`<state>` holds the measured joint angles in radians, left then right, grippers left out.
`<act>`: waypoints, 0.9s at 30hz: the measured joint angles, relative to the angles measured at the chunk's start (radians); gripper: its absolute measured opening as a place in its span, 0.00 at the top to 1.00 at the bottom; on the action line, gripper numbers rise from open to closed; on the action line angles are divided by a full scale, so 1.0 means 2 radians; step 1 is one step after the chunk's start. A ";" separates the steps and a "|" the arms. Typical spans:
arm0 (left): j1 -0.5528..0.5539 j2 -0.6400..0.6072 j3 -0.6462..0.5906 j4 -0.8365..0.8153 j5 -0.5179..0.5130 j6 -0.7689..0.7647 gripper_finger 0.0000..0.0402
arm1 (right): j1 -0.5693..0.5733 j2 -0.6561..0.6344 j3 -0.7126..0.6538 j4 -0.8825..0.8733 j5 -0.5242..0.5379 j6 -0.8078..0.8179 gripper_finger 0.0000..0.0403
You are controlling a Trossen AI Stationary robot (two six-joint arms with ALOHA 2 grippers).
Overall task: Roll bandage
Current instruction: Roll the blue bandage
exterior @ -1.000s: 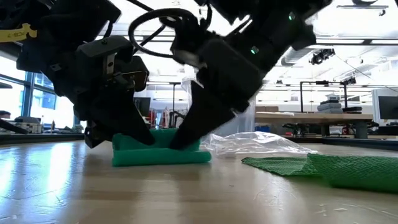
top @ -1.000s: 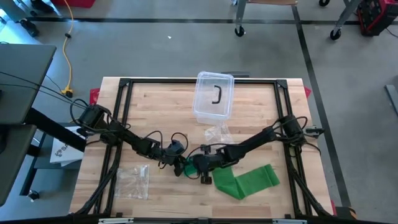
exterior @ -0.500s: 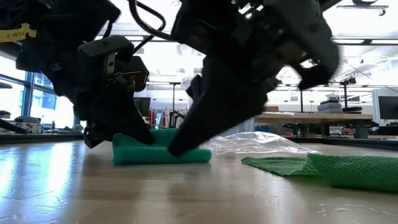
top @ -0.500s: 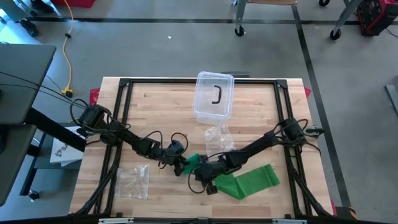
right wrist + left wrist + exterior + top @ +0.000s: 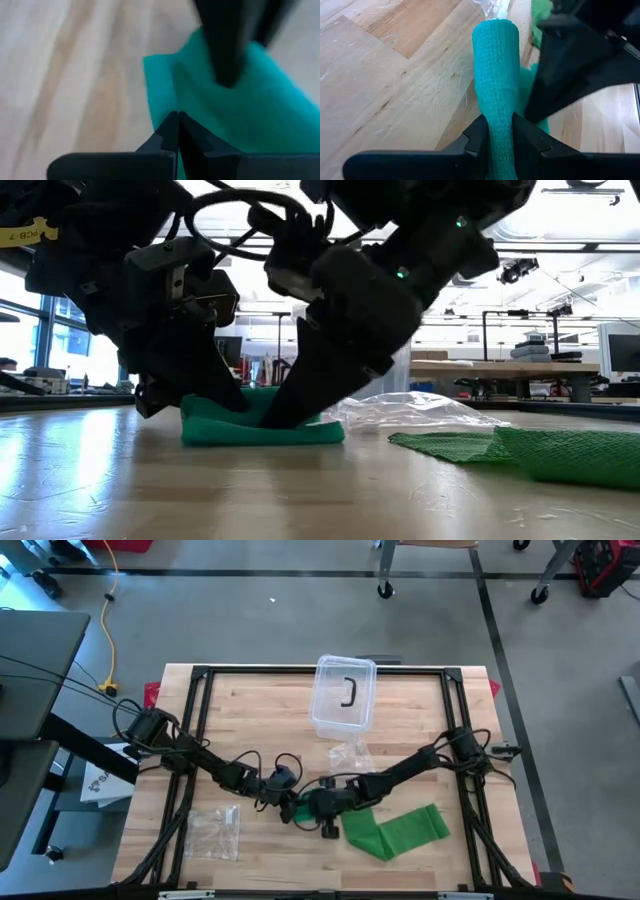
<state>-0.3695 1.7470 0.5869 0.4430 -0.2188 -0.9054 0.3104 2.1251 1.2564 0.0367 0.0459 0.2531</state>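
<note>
The teal-green bandage has a rolled part [image 5: 495, 65] lying on the wooden table near its middle, also in the low view [image 5: 262, 428]. A separate, darker green strip [image 5: 395, 830] lies flat toward the near right, mesh visible in the low view [image 5: 540, 448]. My left gripper [image 5: 499, 131] comes from the table's left and is shut on the roll. My right gripper [image 5: 177, 122] comes from the right with shut fingers, its tips down at the bandage right beside the roll [image 5: 285, 415]. My left gripper pinches the roll's near end [image 5: 498, 117] between its two fingers. The fingers slant down from the table's left and lie along the roll. The roll lies on the table, stretching away from the fingers. My right gripper sets its shut fingertips [image 5: 170, 131] on the teal bandage [image 5: 200, 100] beside the roll, slanting down from the table's right. Whether a layer is caught between them, I cannot tell.
A clear plastic box [image 5: 344, 695] with a black piece inside stands at the far middle. Crumpled clear wrap [image 5: 350, 752] lies behind the grippers, a clear bag [image 5: 214, 830] at the near left. A black frame [image 5: 200, 675] runs round the table.
My right gripper swung a little toward the table's near edge, away from the roll, then came back against the bandage, staying shut. The roll has stayed on the table in my left gripper's hold.
</note>
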 joint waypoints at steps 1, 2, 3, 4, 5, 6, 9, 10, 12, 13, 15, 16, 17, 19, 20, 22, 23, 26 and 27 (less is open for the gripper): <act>0.000 0.000 0.000 0.000 0.000 0.000 0.86 | 0.001 0.000 0.000 0.001 -0.014 -0.002 1.00; 0.000 0.000 0.000 0.000 0.000 0.000 0.86 | 0.002 0.000 0.000 0.001 -0.025 -0.005 1.00; 0.000 0.000 0.000 0.000 0.000 0.000 0.86 | 0.002 0.000 0.000 0.001 -0.033 -0.011 1.00; 0.000 0.000 0.000 0.000 0.000 0.000 0.86 | 0.002 0.000 0.000 0.001 -0.039 -0.015 1.00; 0.000 0.000 0.000 0.000 0.000 0.000 0.86 | 0.002 0.000 0.000 0.002 -0.046 -0.020 1.00; 0.000 0.000 0.000 0.000 0.000 0.000 0.86 | 0.002 0.001 0.000 0.003 -0.055 -0.022 1.00; 0.000 0.000 0.000 0.000 0.000 0.000 0.86 | 0.001 0.001 0.000 0.003 -0.079 -0.029 1.00; 0.000 0.000 0.000 0.000 0.000 0.000 0.86 | 0.000 0.001 0.000 0.003 -0.081 -0.036 1.00; 0.000 0.000 0.000 0.000 0.000 0.000 0.86 | -0.002 0.001 0.000 0.006 -0.084 -0.049 1.00; 0.000 0.000 0.000 0.001 0.000 0.000 0.86 | -0.002 0.001 0.000 0.009 -0.084 -0.052 1.00; 0.000 0.000 0.000 0.001 0.000 0.000 0.86 | -0.005 0.001 0.000 0.015 -0.086 -0.049 1.00; 0.000 0.000 0.000 0.001 0.000 0.000 0.86 | -0.005 0.001 0.000 0.017 -0.086 -0.046 1.00; 0.000 0.000 0.000 0.001 0.000 0.000 0.86 | -0.007 0.001 0.000 0.017 -0.085 -0.041 1.00; 0.000 0.000 0.000 0.001 0.000 0.000 0.86 | -0.012 0.002 0.000 0.012 -0.074 -0.032 1.00; 0.000 0.000 0.000 0.001 0.000 0.000 0.86 | -0.014 0.002 0.000 0.008 -0.071 -0.029 1.00; 0.000 0.000 0.000 0.001 0.000 0.000 0.86 | -0.018 0.002 0.000 0.007 -0.070 -0.026 0.97; 0.000 0.000 0.000 0.001 0.000 0.000 0.86 | -0.018 0.002 0.000 0.009 -0.075 -0.027 0.95; 0.000 0.000 0.000 0.001 0.000 0.000 0.86 | -0.019 0.002 0.000 0.020 -0.097 -0.037 0.85; 0.000 0.000 0.000 0.001 0.000 0.000 0.86 | -0.019 0.002 0.000 0.021 -0.103 -0.040 0.81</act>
<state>-0.3695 1.7466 0.5869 0.4453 -0.2195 -0.9050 0.2726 2.1300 1.2560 0.0782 -0.1611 0.1724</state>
